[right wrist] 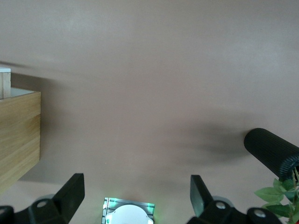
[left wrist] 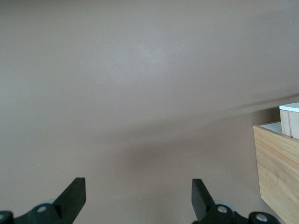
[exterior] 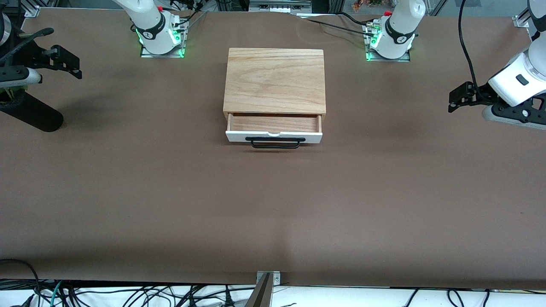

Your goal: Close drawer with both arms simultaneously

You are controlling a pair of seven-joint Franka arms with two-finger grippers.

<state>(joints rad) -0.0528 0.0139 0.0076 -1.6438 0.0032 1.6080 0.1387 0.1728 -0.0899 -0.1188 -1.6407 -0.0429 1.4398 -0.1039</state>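
Observation:
The light oak box [exterior: 275, 79] stands in the middle of the table, near the arms' bases. Its drawer [exterior: 273, 136] is pulled partly out toward the front camera, showing its light wood inside, white front panel and black bar handle [exterior: 275, 143]. My left gripper [exterior: 455, 101] hangs open and empty over bare table toward the left arm's end. My right gripper [exterior: 70, 64] hangs open and empty toward the right arm's end. The left wrist view shows its open gripper [left wrist: 138, 196], the box [left wrist: 280, 172] and a drawer corner [left wrist: 289, 107]. The right wrist view shows its open gripper [right wrist: 137, 193] and the box [right wrist: 16, 135].
A black cylinder [exterior: 34, 113] stands on the table by the right arm; it also shows in the right wrist view [right wrist: 271, 149] beside green leaves [right wrist: 275, 193]. The arms' bases [exterior: 160, 40] stand at the table's edge with green lights. Brown table [exterior: 273, 204] surrounds the box.

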